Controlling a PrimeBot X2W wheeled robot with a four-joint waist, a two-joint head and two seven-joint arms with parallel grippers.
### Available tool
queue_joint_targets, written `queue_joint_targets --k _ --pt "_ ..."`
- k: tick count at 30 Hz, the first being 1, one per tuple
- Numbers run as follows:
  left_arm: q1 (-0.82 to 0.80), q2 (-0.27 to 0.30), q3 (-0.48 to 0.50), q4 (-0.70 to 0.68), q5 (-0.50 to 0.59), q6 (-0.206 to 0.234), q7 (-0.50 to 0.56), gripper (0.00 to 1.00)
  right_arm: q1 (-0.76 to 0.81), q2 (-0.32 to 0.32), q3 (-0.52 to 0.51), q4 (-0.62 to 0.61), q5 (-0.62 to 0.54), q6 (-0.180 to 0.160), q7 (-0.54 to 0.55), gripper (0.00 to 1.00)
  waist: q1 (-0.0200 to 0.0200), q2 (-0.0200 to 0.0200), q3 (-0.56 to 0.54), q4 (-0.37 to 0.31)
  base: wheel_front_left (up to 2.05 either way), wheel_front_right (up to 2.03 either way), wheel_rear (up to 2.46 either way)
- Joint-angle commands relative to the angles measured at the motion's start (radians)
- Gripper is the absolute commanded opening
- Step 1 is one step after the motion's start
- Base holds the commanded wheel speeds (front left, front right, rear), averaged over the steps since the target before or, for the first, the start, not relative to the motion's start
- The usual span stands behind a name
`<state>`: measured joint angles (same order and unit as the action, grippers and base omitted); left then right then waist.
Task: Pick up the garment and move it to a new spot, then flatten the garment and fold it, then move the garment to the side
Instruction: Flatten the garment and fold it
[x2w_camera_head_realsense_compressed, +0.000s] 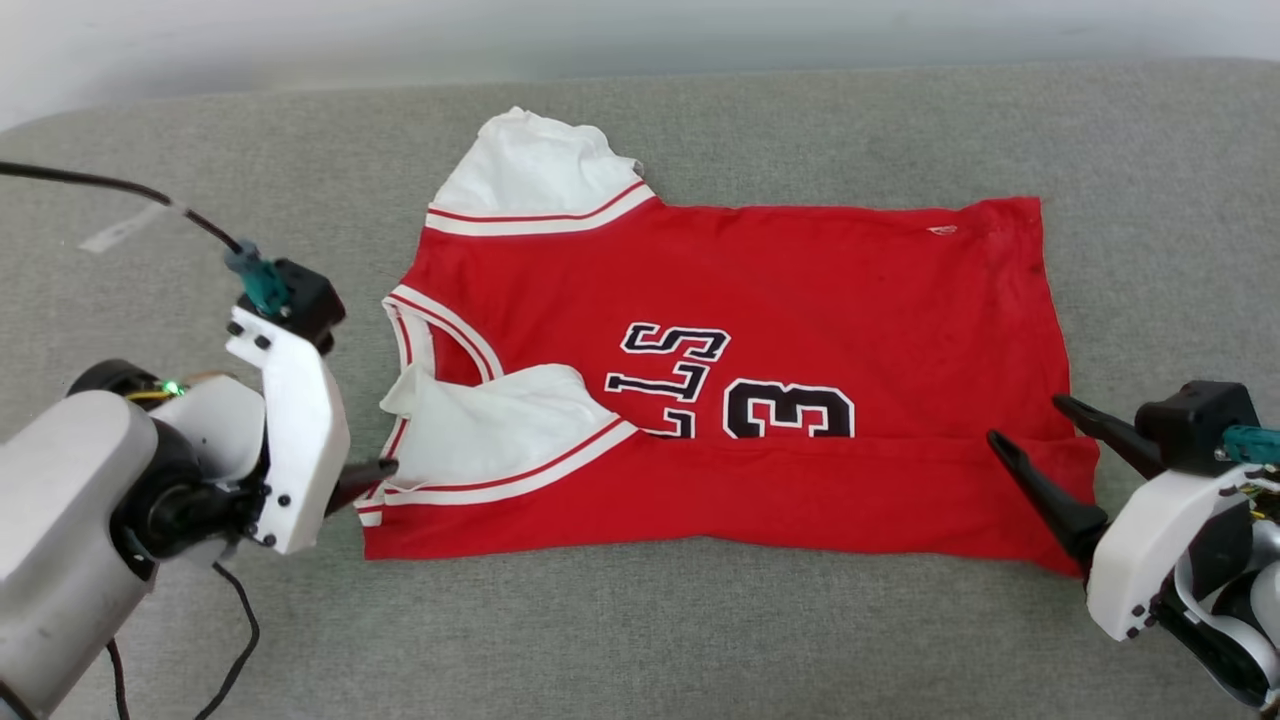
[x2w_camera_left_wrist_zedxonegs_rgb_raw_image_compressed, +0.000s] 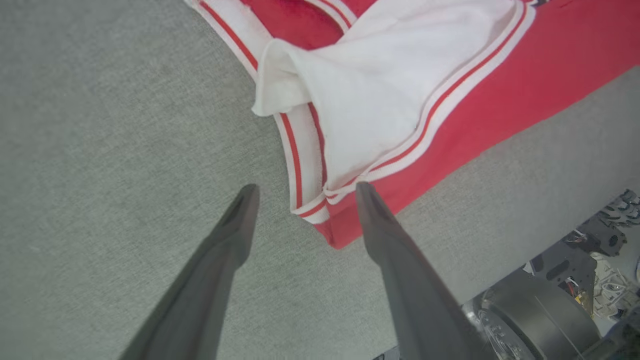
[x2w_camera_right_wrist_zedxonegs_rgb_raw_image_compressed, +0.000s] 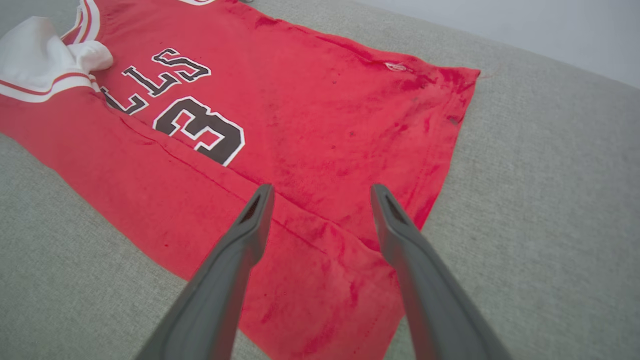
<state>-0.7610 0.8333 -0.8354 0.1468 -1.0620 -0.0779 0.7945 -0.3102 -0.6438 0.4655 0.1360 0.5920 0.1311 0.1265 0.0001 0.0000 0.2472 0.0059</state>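
Parted fingers (x2w_camera_right_wrist_zedxonegs_rgb_raw_image_compressed: 240, 250) at garment (x2w_camera_head_realsense_compressed: 800, 270) corners; grey cushion (x2w_camera_head_realsense_compressed: 640, 630) surrounds.

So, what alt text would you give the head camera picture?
A red garment with white sleeves lies flat on a grey padded surface, its near edge folded over part of the lettering. The left gripper sits at its collar end and the right gripper at its hem end, both open.

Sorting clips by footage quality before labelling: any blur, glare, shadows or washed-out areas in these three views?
Head view: even, soft light, faint shadows, garment sharp. Left wrist view: left gripper soft-edged near the lens, white sleeve almost washed out. Right wrist view: right gripper likewise soft, lettering crisp, no glare.
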Motion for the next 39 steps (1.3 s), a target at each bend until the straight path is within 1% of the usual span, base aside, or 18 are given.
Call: queue_joint_targets --k 1,6,13,14,15,18,20,23,25,27,29,31,33,35,37,39 --pt "0.011 -0.003 -0.011 0.002 -0.007 0.008 0.02 1.0 -0.015 0.007 0.006 -0.004 0.002 -0.001 0.005 1.0 -0.0001 0.0 0.01 -0.01 0.0 0.0 0.0" --pt "0.049 -0.012 -0.041 0.045 -0.032 0.017 0.068 1.0 -0.054 0.017 0.032 -0.004 0.004 -0.001 0.014 1.0 -0.0001 0.0 0.037 -0.039 0.0 0.0 0.0" --pt "0.106 -0.051 -0.078 0.134 -0.046 -0.001 0.062 1.0 -0.114 0.023 0.063 0.021 0.015 -0.001 0.012 1.0 -0.0001 0.0 0.057 -0.063 0.0 0.0 0.0" --pt "0.107 -0.055 -0.084 0.144 -0.042 -0.005 0.058 0.28 -0.124 0.021 0.067 0.023 0.018 -0.001 0.014 1.0 -0.0001 0.0 0.056 -0.064 0.0 0.0 0.0" --pt "0.107 -0.06 -0.086 0.153 -0.042 -0.009 0.053 0.0 -0.135 0.017 0.069 0.023 0.018 -0.001 0.015 1.0 -0.0001 0.0 0.054 -0.064 0.0 0.0 0.0" --pt "0.11 -0.074 -0.077 0.168 -0.057 -0.022 0.03 0.0 -0.169 0.0 0.072 0.017 0.046 -0.001 0.039 1.0 -0.0001 0.0 0.039 -0.063 0.0 0.0 0.0" --pt "0.1 -0.06 -0.076 0.172 -0.05 -0.029 0.019 0.0 -0.202 -0.024 0.082 0.0 0.067 -0.001 0.081 1.0 -0.0001 0.0 0.027 -0.063 0.0 0.0 0.0" --pt "0.089 -0.043 -0.071 0.164 -0.046 -0.037 0.002 0.0 -0.258 -0.071 0.11 -0.029 0.092 -0.001 0.175 1.0 -0.0001 0.0 0.008 -0.062 0.0 0.0 0.0" --pt "0.083 -0.033 -0.07 0.15 -0.041 -0.042 -0.009 0.0 -0.292 -0.11 0.14 -0.049 0.112 -0.001 0.263 1.0 -0.0001 0.0 -0.003 -0.059 0.0 0.0 0.0" --pt "0.075 -0.022 -0.071 0.131 -0.036 -0.044 -0.02 0.0 -0.32 -0.139 0.17 -0.063 0.159 -0.001 0.371 1.0 -0.0001 0.0 -0.01 -0.056 0.0 0.0 0.0" --pt "0.07 -0.017 -0.07 0.111 -0.034 -0.045 -0.032 0.0 -0.335 -0.165 0.19 -0.055 0.212 -0.001 0.489 1.0 -0.0001 0.0 -0.015 -0.053 0.0 0.0 0.0" --pt "0.064 -0.01 -0.072 0.087 -0.026 -0.047 -0.04 0.0 -0.354 -0.188 0.213 -0.043 0.238 -0.001 0.593 1.0 -0.0001 0.0 -0.016 -0.049 0.0 0.0 0.0" --pt "0.059 -0.007 -0.074 0.067 -0.024 -0.048 -0.044 0.0 -0.356 -0.189 0.227 -0.021 0.267 -0.001 0.667 1.0 -0.0001 0.0 -0.012 -0.043 0.0 0.0 0.0" --pt "0.054 -0.006 -0.076 0.051 -0.018 -0.049 -0.048 0.0 -0.355 -0.175 0.235 0.011 0.283 -0.001 0.711 1.0 -0.0001 0.0 -0.006 -0.037 0.0 0.0 0.0" --pt "0.05 -0.008 -0.078 0.036 -0.012 -0.049 -0.047 0.0 -0.341 -0.156 0.247 0.049 0.289 -0.001 0.743 1.0 -0.0001 0.0 0.003 -0.031 0.0 0.0 0.0" --pt "0.046 -0.012 -0.081 0.027 -0.005 -0.049 -0.047 0.0 -0.329 -0.13 0.255 0.093 0.288 -0.001 0.751 1.0 -0.0001 0.0 0.012 -0.025 0.0 0.0 0.0"
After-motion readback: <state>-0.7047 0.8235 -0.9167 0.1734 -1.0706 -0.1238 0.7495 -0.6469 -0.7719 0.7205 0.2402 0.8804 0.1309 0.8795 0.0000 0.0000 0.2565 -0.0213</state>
